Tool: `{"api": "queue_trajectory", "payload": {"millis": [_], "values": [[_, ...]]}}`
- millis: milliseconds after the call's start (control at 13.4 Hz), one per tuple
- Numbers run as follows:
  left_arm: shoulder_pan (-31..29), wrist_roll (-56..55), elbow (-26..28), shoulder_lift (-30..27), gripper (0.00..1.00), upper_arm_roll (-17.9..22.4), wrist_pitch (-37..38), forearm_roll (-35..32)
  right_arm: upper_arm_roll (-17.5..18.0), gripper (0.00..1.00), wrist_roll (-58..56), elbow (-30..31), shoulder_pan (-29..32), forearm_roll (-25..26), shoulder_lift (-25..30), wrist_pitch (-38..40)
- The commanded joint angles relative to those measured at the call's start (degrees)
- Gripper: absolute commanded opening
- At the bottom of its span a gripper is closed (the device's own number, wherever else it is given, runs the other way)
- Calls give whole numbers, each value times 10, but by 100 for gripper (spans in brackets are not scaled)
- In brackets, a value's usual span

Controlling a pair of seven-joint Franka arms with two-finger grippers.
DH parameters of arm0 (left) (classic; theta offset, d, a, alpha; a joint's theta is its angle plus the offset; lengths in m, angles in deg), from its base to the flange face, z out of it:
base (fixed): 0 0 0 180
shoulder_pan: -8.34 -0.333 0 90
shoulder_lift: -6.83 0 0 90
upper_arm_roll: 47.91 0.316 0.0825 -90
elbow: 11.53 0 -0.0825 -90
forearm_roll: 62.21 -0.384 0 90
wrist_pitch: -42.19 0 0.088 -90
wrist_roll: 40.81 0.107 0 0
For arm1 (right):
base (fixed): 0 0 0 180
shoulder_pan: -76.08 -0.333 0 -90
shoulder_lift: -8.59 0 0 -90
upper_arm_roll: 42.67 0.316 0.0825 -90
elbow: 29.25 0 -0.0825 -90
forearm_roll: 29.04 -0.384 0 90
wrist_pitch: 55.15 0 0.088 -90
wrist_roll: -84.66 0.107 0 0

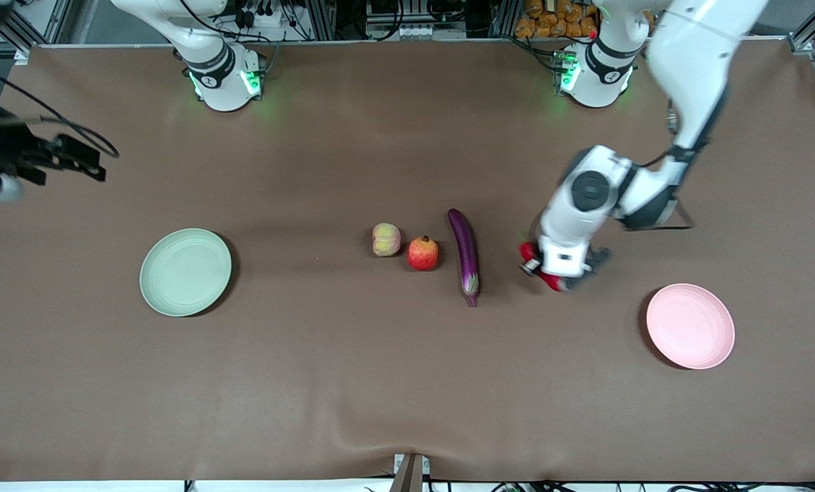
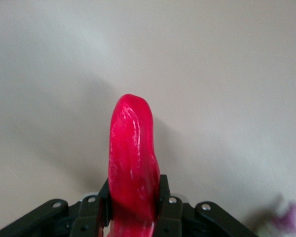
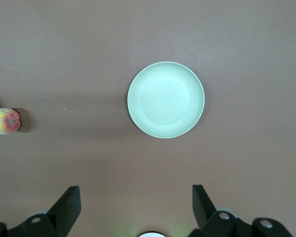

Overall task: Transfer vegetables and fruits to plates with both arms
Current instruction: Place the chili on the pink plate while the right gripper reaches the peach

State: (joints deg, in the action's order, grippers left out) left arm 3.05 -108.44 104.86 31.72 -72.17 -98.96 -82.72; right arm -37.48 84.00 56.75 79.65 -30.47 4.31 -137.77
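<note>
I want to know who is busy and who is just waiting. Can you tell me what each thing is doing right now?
Left gripper: shut on the chili pepper, between eggplant and pink plate.
Right gripper: open, moving high up near the green plate.
Green plate: empty.
Pink plate: empty.
Eggplant: lying on the table.
Peach: on the table.
Pomegranate: on the table, beside the peach.

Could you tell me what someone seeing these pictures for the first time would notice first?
Probably the left gripper, shut on the red chili pepper, between the purple eggplant and the pale pink plate. Next, the peach and pomegranate lying side by side mid-table. The right gripper is moving, fingers open, near the pale green plate.
</note>
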Motion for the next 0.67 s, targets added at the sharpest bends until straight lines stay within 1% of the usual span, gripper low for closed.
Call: {"api": "queue_trajectory", "payload": {"millis": [0,75,149,224,373,523,598], "values": [[-85,147,-36,-19,0,-9,69,-11,10,100,-2,-12,2,-8,-27,4],[-111,205,-50,-19,0,-8,82,-11,11,100,1,-12,-13,-15,-37,-2],[-138,270,-64,-15,0,-7,86,-10,11,100,16,-11,-40,-20,-43,-14],[-168,330,-76,-6,0,-6,86,-11,11,100,70,-8,-63,-21,-54,-22],[-207,434,-117,35,0,-5,85,-12,11,100,194,-7,-119,-23,-81,-37],[-232,521,-151,70,0,-4,83,-13,11,100,293,-6,-163,-62,-118,-68],[-237,558,-173,88,0,-1,83,-13,11,100,352,-5,-185,-67,-136,-96]]}}
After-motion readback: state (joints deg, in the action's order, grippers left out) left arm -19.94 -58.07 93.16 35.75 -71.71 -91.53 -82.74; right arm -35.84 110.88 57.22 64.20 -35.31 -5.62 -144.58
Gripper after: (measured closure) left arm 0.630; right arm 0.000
